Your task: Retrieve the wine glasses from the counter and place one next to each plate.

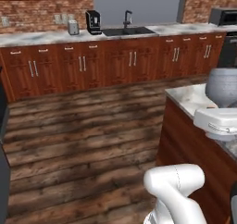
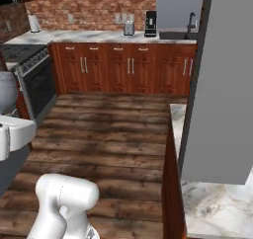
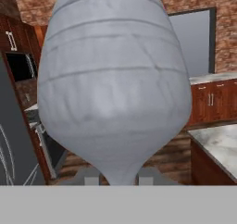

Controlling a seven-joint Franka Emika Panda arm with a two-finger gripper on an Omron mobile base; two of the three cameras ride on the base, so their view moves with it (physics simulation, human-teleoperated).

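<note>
A greyish wine glass (image 3: 113, 84) stands upright very close in the hand view, and its stem runs down between the fingertips. My gripper (image 3: 119, 177) is shut on that stem. From the left base view, the glass bowl (image 1: 224, 86) rises above the white hand over the marble island (image 1: 187, 100). The right base view catches the bowl (image 2: 5, 92) at its left edge. The counter (image 1: 41, 36) runs along the brick wall far across the wooden floor. The plates are out of view.
On the counter stand a toaster (image 1: 73, 27), a black coffee machine (image 1: 93, 21) and a sink with a tap (image 1: 127, 30). A stove (image 2: 29, 70) sits at the counter's left end. A tall grey panel (image 2: 222, 85) blocks the right of the right base view.
</note>
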